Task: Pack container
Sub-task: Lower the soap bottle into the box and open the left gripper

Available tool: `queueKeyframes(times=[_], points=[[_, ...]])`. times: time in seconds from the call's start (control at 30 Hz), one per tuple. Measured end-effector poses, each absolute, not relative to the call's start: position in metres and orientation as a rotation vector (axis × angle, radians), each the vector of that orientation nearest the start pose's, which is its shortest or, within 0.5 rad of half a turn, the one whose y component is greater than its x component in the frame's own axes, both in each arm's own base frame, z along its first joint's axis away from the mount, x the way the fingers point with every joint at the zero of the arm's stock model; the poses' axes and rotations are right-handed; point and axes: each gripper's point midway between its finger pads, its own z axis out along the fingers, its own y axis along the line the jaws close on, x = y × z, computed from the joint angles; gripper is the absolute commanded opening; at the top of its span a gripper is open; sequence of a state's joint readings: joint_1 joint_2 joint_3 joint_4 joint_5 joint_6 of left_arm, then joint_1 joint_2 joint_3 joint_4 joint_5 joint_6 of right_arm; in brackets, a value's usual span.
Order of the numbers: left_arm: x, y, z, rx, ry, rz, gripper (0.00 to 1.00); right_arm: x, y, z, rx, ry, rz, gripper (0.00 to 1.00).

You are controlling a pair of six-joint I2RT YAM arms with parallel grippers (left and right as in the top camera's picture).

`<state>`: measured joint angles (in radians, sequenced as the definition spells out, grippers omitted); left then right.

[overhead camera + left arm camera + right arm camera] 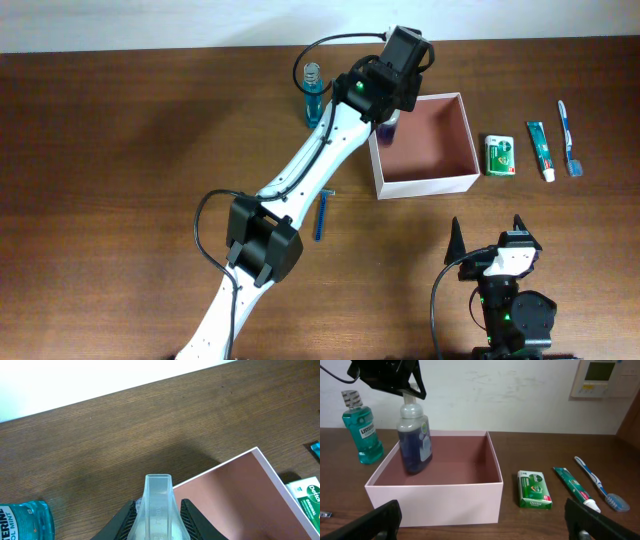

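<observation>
The container (470,182), a square open box with white walls and a reddish-brown inside, stands right of centre; it also shows in the right wrist view (435,502) and the left wrist view (235,490). My left gripper (157,520) is opening around the clear pump head of a dark blue soap bottle (414,442), which stands inside the container near its left wall. In the overhead view the left gripper (385,95) hides most of the bottle. My right gripper (490,240) is open and empty near the front edge.
A teal mouthwash bottle (314,92) stands left of the container. A blue razor (322,214) lies in front of it. A green soap box (500,156), a toothpaste tube (541,150) and a toothbrush (569,138) lie to the right.
</observation>
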<state>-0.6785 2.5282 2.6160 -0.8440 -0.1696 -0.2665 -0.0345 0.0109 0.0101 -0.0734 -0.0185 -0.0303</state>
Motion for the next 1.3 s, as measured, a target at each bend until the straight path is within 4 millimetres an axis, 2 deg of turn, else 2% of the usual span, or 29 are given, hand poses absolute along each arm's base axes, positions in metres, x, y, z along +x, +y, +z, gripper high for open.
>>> queueKeyframes(times=[0.1, 0.4, 0.53, 0.6, 1.03, 1.17, 1.2, 1.3], points=[[0.524, -0.388, 0.18, 0.397, 2.297, -0.282, 0.36, 0.246, -0.005, 0.158, -0.011, 1.645, -0.035, 0.99], [0.521, -0.386, 0.176, 0.399, 2.316, -0.274, 0.36, 0.246, -0.005, 0.158, -0.01, 1.645, -0.034, 0.99], [0.521, -0.386, 0.176, 0.399, 2.317, -0.274, 0.38, 0.246, -0.005, 0.158, -0.011, 1.645, -0.034, 0.99], [0.521, -0.386, 0.176, 0.399, 2.317, -0.274, 0.42, 0.246, -0.005, 0.158, -0.011, 1.645, -0.034, 0.99], [0.523, -0.389, 0.18, 0.391, 2.3, -0.286, 0.43, 0.246, -0.005, 0.158, -0.011, 1.645, -0.034, 0.99], [0.524, -0.389, 0.191, 0.389, 2.278, -0.296, 0.45, 0.246, -0.005, 0.158, -0.011, 1.645, -0.035, 0.99], [0.524, -0.389, 0.2, 0.389, 2.264, -0.302, 0.48, 0.246, -0.005, 0.158, -0.01, 1.645, -0.034, 0.99], [0.525, -0.388, 0.231, 0.388, 2.209, -0.321, 0.49, 0.246, -0.005, 0.158, -0.01, 1.645, -0.035, 0.99]])
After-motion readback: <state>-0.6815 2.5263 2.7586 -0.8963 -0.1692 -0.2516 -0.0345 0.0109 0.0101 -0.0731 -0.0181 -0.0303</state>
